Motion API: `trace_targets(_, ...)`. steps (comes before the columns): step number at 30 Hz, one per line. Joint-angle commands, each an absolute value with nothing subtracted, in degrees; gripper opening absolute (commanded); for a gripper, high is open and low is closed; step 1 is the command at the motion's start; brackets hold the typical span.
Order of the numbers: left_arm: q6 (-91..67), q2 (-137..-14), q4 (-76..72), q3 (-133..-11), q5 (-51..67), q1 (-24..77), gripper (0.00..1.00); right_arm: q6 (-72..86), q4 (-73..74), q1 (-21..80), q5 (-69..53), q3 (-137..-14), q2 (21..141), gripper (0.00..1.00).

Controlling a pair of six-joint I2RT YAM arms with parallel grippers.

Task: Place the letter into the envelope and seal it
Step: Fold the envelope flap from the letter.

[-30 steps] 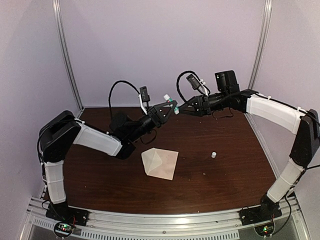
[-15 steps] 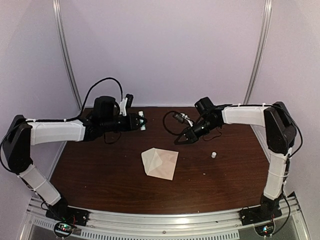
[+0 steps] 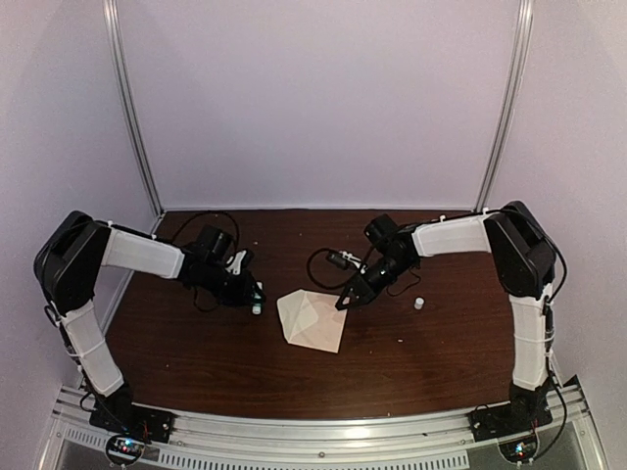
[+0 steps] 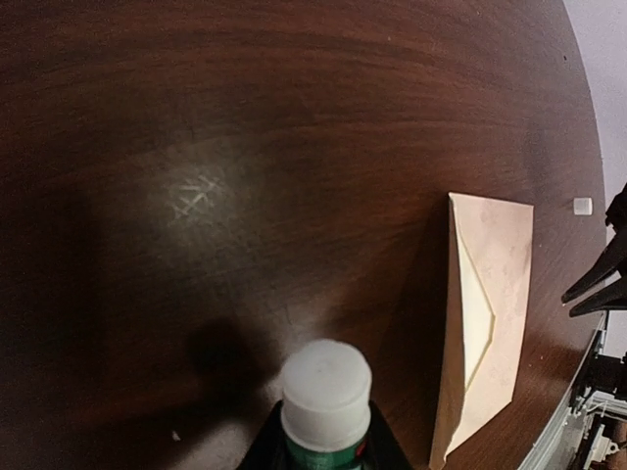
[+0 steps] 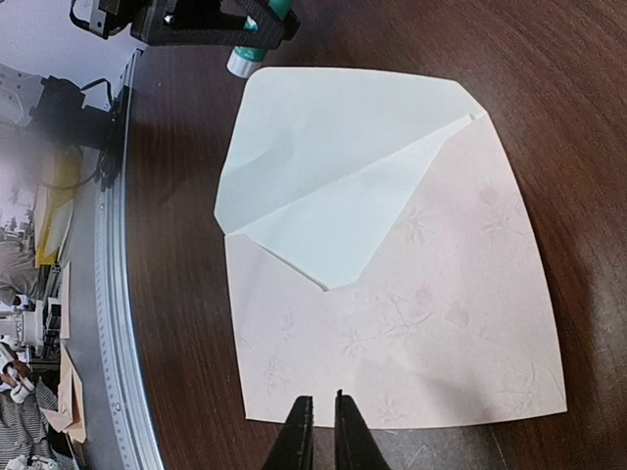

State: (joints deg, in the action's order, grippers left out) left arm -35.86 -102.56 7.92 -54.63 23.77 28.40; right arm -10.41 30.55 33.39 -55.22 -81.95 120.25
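The envelope [image 3: 315,319] lies on the dark wooden table with its pointed flap open and the pale inside showing; it also shows in the left wrist view [image 4: 490,294] and the right wrist view [image 5: 392,294]. No separate letter sheet shows. My left gripper [image 3: 251,297] is shut on a green glue stick [image 4: 326,392] with a white top, low over the table just left of the envelope. My right gripper [image 5: 315,406] is shut, fingertips nearly touching, at the envelope's right edge [image 3: 343,302], opposite the flap.
A small white cap-like piece [image 3: 418,304] stands on the table right of the right gripper; it also shows in the left wrist view [image 4: 583,206]. A metal rail [image 3: 294,426] runs along the near edge. Purple walls enclose the back and sides.
Both arms have come down from high over the back of the table. The left gripper with the glue stick now sits beside the envelope's left side, the right at its right edge.
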Motion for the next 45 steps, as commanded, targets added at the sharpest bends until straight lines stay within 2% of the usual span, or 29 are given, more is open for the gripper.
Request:
trace_targets(1,-37.39,-105.46,0.6,-55.42,30.58,29.9,0.0,-11.49,31.07,33.37,-54.32,-84.55,122.04,0.09)
trace_targets(29,-38.63,-116.03,-6.4,-63.73,38.67,39.26,0.0,-10.85,30.02,33.37,-54.48,-84.24,126.95,0.09)
trace_targets(39,-38.82,-118.51,-6.15,-64.01,38.16,39.64,0.0,-10.64,30.5,33.15,-55.4,-85.44,124.63,0.09)
trace_targets(45,-39.26,-118.19,-6.24,-63.82,39.11,39.64,0.0,-8.05,27.73,33.47,-60.97,-86.14,121.85,0.1)
